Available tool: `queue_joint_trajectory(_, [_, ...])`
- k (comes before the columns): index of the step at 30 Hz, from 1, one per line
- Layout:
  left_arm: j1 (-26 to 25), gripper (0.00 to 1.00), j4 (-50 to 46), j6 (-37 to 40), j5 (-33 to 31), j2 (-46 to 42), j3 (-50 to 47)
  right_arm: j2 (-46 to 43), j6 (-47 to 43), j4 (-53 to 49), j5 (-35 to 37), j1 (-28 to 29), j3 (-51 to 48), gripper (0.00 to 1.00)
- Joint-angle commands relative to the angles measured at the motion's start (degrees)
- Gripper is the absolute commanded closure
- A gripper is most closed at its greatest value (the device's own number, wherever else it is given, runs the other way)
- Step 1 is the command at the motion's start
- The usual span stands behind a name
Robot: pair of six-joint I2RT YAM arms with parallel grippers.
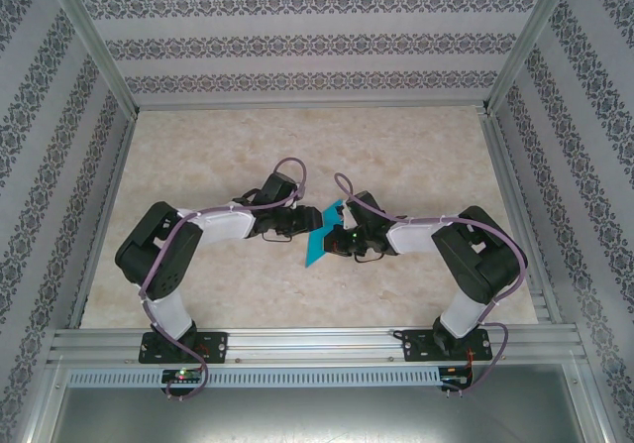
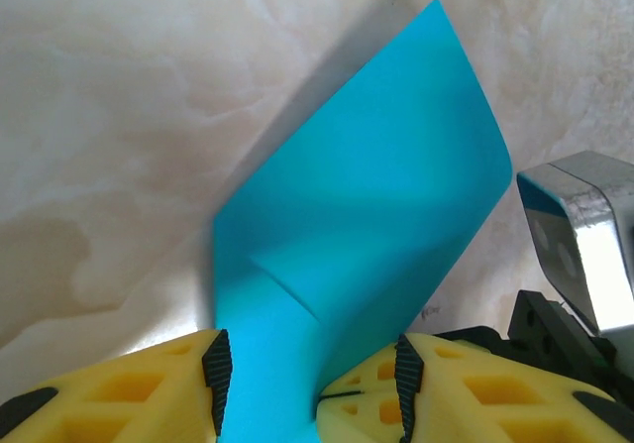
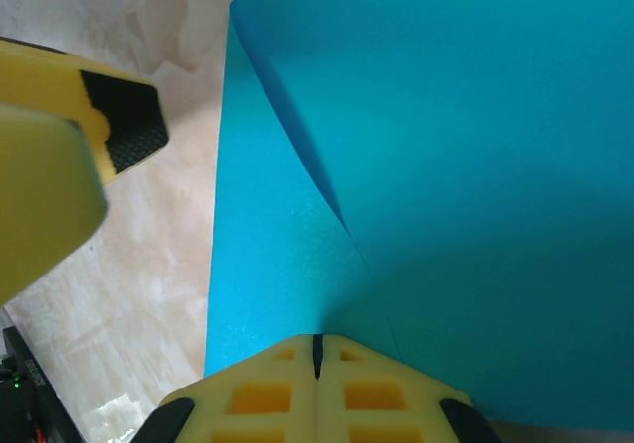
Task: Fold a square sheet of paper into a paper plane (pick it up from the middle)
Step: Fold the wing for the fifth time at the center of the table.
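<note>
Part-folded turquoise paper sheet (image 1: 323, 237) mid worktop (image 1: 297, 146), right gripper (image 3: 317, 349) pressed together pinching it, left gripper (image 2: 309, 364) spread astride its folded end

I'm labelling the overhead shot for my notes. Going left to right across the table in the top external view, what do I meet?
left arm → sheet of paper → right arm

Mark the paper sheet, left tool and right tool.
paper sheet (image 2: 367, 235), left wrist view, its middle.
left tool (image 2: 312, 367), left wrist view, between fingertips.
right tool (image 3: 317, 344), right wrist view, fingertip seam.
</note>
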Motion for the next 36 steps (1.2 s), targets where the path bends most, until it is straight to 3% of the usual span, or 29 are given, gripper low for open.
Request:
queue_joint_trajectory(1, [-0.6, 0.5, -0.3, 0.8, -1.9, 1.1, 2.6, 0.0, -1.6, 0.0, -0.6, -0.8, -1.9, 0.97])
queue_joint_trajectory(23, [-2.0, 0.49, -10.1, 6.0, -8.6, 4.5, 7.9, -0.3, -1.2, 4.3, -2.2, -2.3, -4.5, 0.99])
queue_joint_trajectory(28, [-2.6, 0.49, -5.6, 3.5, -4.1, 5.9, 7.6, 0.0, -1.2, 4.3, -2.4, -2.4, -4.2, 0.99])
queue_joint_trajectory(36, [-3.2, 0.55, -5.3, 3.4, -2.8, 5.7, 8.5, 0.0, -1.4, 4.4, -2.3, -2.7, -4.6, 0.99])
